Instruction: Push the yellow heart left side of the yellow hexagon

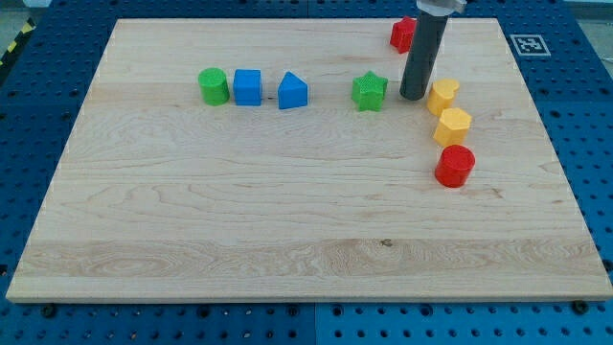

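Yellow heart [442, 96] sits near the view's top right of the wooden bench [287, 211], touching the yellow hexagon [453, 126] just below it, with a red cylinder [455, 166] next down the same line. My rod carries no end effector, so there is nothing to open or clench; my tip [414, 97] rests just left of the heart, between it and the green star [369, 91]. From this side, I judge, a push would only send the heart rightward, so I would need to come round it. Open board lies left of the hexagon. A red block [402, 34] hugs the top edge; blue triangle [292, 91], blue cube [247, 86] and green cylinder [213, 85] stand close together at left.
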### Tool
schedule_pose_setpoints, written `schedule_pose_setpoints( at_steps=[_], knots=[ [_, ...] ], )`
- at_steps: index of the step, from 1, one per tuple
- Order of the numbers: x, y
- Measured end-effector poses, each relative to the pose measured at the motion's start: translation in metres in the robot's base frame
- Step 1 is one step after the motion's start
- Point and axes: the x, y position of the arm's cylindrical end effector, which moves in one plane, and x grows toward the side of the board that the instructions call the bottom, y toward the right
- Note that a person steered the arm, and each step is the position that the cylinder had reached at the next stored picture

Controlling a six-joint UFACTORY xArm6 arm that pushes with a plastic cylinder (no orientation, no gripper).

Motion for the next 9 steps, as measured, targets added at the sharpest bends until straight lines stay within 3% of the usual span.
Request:
schedule_pose_setpoints(
  at_steps=[4, 6, 9],
  knots=[
    [-0.002, -0.071],
    [-0.021, 0.022],
    [-0.021, 0.036]
  ],
)
